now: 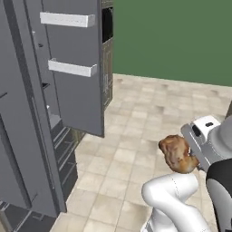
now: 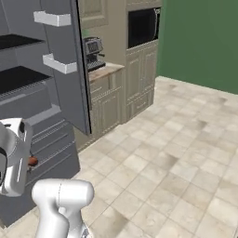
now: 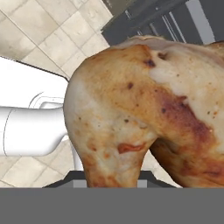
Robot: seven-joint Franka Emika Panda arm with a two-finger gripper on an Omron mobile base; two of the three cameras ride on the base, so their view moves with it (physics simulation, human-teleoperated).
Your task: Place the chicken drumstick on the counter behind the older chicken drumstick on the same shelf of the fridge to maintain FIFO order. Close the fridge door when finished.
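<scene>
Left of frame in the left base view: fridge (image 1: 27, 136) standing open, fridge door (image 1: 74, 68) swung out with white bins on its inner face. Lower right there: chicken drumstick (image 1: 177, 154) gripped in closed jaws, held above the tiled floor (image 1: 136, 127). Looms large across the hand view, golden-brown. Upper left of the right base view: black shelf (image 2: 21, 79).

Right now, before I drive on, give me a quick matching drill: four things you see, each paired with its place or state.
1. chicken drumstick
2. fridge door
3. coffee machine
4. pincer

a. standing open
b. shut on the meat
c. on the wooden countertop beside the fridge
d. held above the tiled floor

Pairs: 1-d, 2-a, 3-c, 4-b
</scene>
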